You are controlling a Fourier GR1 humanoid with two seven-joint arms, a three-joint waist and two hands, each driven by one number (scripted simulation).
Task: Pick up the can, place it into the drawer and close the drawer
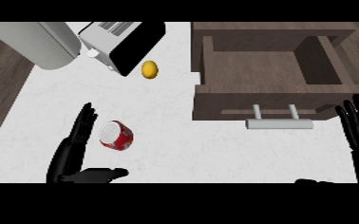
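A red can (pixel 116 135) with a silver top stands upright on the white counter at lower left. My left hand (pixel 73 152) is open around it: straight fingers run up the can's left side and the thumb stretches out below it, not curled on it. The wooden drawer (pixel 210 90) stands pulled open at upper right, its inside bare, with a silver handle (pixel 278 123) on its front. My right hand (pixel 348 123) shows at the right edge, fingers up, open, just right of the drawer front.
A toaster (pixel 120 45) sits at the back, left of the drawer, with a grey cylinder-like appliance (pixel 41 43) beside it. A small yellow lemon (pixel 148 70) lies between the toaster and the drawer. Dark wood borders the counter on the left.
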